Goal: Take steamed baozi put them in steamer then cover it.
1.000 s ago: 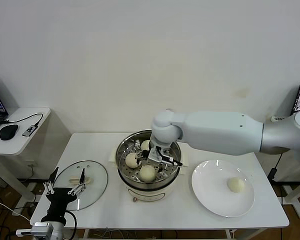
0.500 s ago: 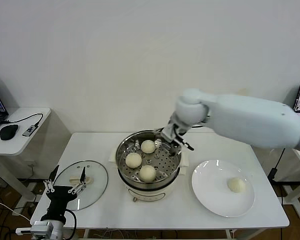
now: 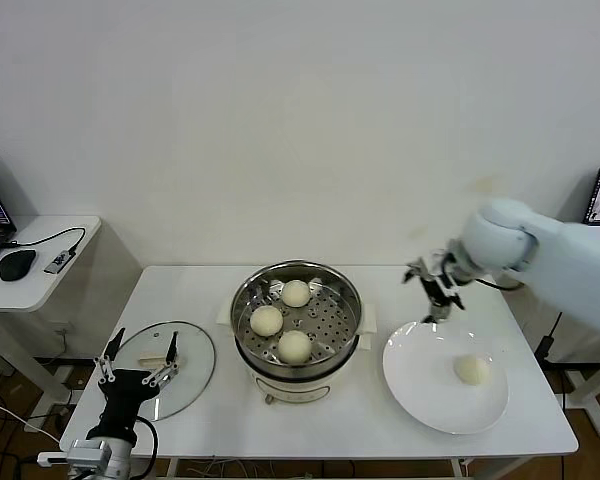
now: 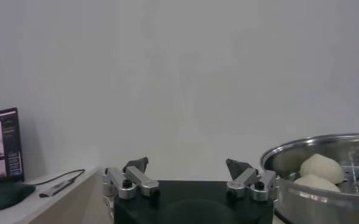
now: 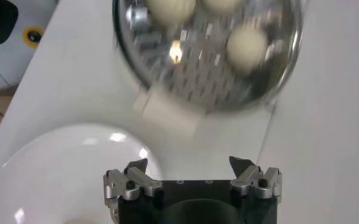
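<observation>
White wall fills the bkgd, w/ a white table [image 3: 210, 420] in front and a side desk [image 3: 40, 262] w/ a mouse [image 3: 17, 264] off past the L arm.

Biggest change: the R arm is swung away from the steamer [image 3: 296, 318] and is now carried out over the far rim of the white plate [image 3: 445, 375]. A sec ago its jaws were down inside the pot; now the right gripper [image 3: 435, 290] is seen empty, jaws wide apart, nothing between them. In the R wrist view the plate lies left of the jaws and the steamer sits well ahead of them.

Three baozi [image 3: 267, 320] are now left resting on the perforated tray, untouched by either gripper. One baozi on the plate [image 3: 471, 370] is still to be fetched; it lies just beyond and below the R jaws, not yet touched.

Cover [image 3: 163, 367] is unmoved, flat on the table, right under and just ahead of the left gripper [image 3: 138, 362], which is kept parked well up w/ jaws wide, empty.

Judged: 3rd bun delivered, R arm heading for the 4th. Once that's in, lid is to be lifted by the L side & set on the pot.
</observation>
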Motion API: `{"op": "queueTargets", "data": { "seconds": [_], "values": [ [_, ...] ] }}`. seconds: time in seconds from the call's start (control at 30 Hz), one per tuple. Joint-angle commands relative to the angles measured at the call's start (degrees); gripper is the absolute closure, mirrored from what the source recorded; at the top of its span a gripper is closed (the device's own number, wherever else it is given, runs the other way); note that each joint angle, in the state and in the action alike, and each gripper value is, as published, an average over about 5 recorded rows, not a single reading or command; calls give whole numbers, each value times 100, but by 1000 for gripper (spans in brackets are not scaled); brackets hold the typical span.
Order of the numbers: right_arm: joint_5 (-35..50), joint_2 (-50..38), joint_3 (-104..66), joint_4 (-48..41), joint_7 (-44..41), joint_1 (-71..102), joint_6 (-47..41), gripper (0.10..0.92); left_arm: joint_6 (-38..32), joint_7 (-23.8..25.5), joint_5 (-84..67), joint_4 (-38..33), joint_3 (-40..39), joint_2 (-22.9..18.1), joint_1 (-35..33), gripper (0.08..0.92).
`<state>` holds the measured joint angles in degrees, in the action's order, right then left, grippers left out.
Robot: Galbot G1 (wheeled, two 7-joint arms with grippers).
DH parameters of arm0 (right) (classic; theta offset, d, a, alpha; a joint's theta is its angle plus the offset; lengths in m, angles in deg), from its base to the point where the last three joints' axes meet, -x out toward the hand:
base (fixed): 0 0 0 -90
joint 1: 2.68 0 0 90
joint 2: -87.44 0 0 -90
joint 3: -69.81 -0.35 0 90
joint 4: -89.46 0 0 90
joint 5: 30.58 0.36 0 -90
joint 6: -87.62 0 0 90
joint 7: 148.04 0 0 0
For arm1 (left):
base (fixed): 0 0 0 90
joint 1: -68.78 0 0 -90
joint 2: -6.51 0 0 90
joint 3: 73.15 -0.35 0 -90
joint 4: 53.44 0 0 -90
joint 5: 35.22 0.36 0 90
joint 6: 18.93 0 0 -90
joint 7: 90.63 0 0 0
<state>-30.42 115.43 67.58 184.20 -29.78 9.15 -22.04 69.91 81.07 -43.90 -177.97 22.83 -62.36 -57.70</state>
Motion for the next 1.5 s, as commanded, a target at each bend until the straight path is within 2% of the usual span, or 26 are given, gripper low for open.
{"op": "queueTargets", "data": {
  "seconds": [0.03, 0.47, 1.13, 1.37, 1.5],
  "values": [
    [-798, -953, -2072, -134, -9, 2774, 62, 203, -2, 0, 3, 114, -17, 7, 1, 177],
    [-1312, -278, -2632, -1147, 182, 3578, 163, 203, 0, 4, 7, 151, 24, 1, -41, 177],
    [-1539, 234, -2867, -1683, 374, 3898, 230, 209, -4, 6, 8, 123, 77, -36, -70, 177],
    [-1541, 313, -2874, -1703, 406, 3895, 191, 282, -9, 3, 8, 117, 79, -39, -71, 177],
    [-1538, 319, -2873, -1696, 422, 3884, 176, 358, -10, 3, 7, 104, 79, -40, -70, 177]
  ]
}}
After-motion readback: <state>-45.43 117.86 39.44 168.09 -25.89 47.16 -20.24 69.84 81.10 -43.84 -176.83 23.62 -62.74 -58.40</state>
